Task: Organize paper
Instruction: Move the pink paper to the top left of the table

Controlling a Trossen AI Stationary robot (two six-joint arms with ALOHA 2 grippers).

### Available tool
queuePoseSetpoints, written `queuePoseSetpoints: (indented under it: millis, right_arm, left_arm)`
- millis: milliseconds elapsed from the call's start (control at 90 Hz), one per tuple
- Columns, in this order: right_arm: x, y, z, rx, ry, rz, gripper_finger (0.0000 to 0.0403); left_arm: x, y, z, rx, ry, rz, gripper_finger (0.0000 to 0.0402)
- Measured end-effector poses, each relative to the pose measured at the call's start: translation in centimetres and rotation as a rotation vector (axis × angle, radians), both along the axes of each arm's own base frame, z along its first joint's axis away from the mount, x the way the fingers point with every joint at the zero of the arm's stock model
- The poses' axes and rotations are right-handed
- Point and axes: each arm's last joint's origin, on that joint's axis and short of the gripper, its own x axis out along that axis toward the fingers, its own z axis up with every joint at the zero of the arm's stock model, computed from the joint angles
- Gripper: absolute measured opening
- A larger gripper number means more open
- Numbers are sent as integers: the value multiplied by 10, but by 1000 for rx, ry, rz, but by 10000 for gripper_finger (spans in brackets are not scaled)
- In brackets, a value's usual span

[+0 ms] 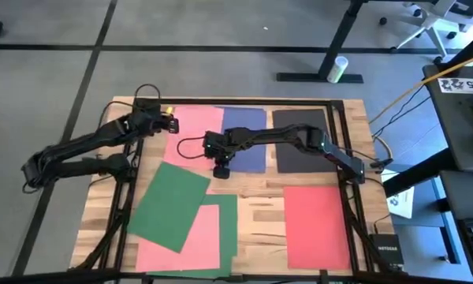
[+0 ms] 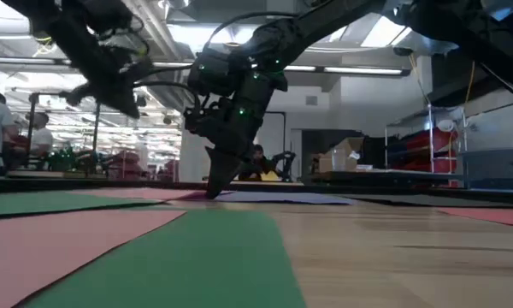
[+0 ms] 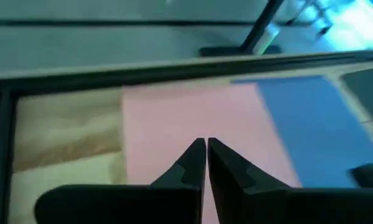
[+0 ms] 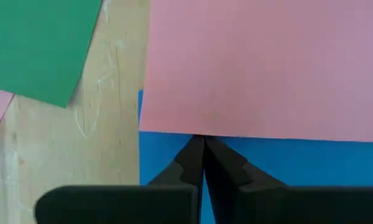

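- Paper: sheets are lying spread over the table, unstacked; sorting is looking barely begun.
- Far row: pink sheet, blue sheet, black sheet.
- Near side: green sheet overlapping another pink; red sheet apart.
- Right gripper: fingers pressed together, tip touching down at the blue sheet's edge.
- Left gripper: fingers pressed together, empty, hovering over the pink sheet.
- Containers: none showing.

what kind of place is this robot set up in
Probably a shared lab or workshop: grey carpet floor, a rolling office chair, long benches with seated people behind, and a wooden work table under ceiling strip lights.
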Motion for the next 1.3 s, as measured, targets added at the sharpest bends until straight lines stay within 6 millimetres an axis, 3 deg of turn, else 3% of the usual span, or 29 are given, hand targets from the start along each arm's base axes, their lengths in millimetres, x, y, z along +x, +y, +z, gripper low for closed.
queuePoseSetpoints:
  millis: [89, 211, 611, 956, 1300]
  right_arm:
    - [0, 0, 0, -1, 0, 2, 0]
    - [0, 0, 0, -4, -1, 8, 0]
    - [0, 0, 0, -4, 0, 10, 0]
    - [0, 0, 0, -11, 2, 29, 0]
    - [-3, 1, -1, -8, 27, 33, 0]
  left_arm:
    - [3, -6, 8, -9, -3, -59, 0]
    - [9, -14, 0, -59, 31, -126, 1]
    - [24, -10, -71, -254, 275, -64, 1]
    - [12, -16, -120, -325, 290, 0, 1]
    - [2, -26, -133, -373, 261, 64, 1]
